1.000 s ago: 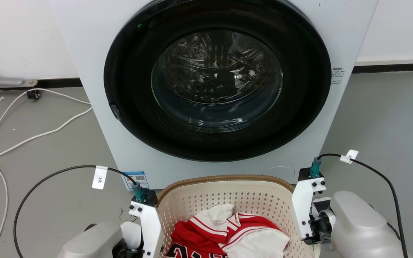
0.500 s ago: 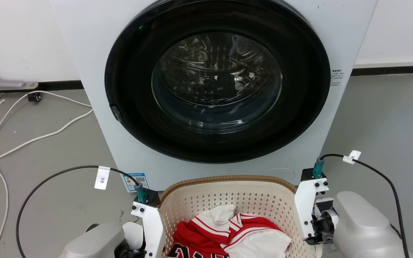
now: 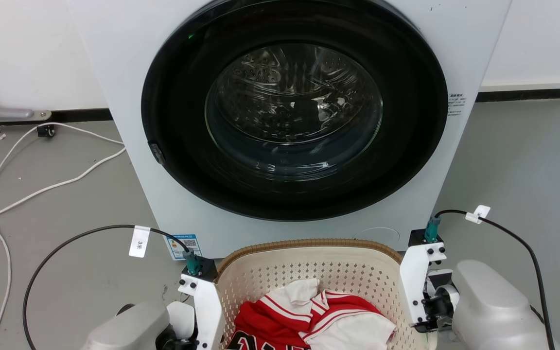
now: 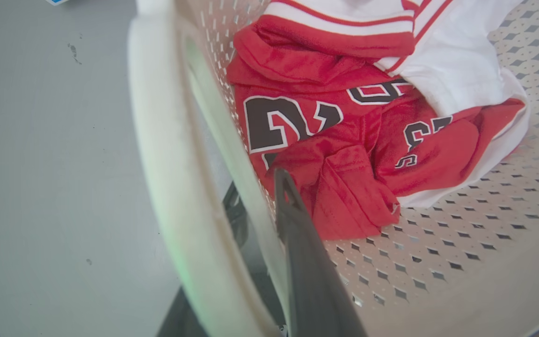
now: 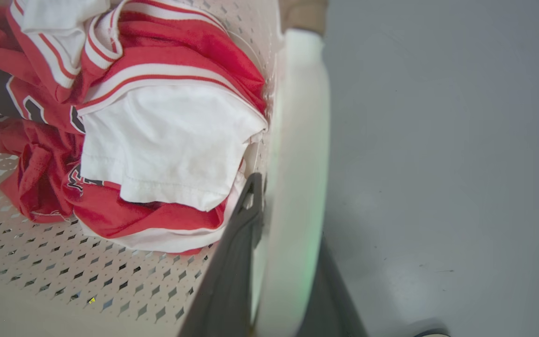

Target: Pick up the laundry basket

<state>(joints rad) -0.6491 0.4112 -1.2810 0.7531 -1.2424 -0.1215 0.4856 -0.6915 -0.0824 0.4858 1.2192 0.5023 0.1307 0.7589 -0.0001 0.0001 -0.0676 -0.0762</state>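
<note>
Grey floor [image 3: 66, 194]; laundry basket [image 3: 309, 270] between tools [image 4: 256, 187] [image 5: 288, 196]

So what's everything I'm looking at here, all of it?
washing machine: one, white with a black round door, straight ahead
laundry basket: one, cream with a brown rim, before the machine
clothes: one bundle, red and white, inside the basket
loose cable: white, looping over the grey floor at left; count unclear
sticker: one, blue, machine's lower left
left fingers: two, dark, clamping the basket's left side
right fingers: two, dark, clamping its right side
</note>
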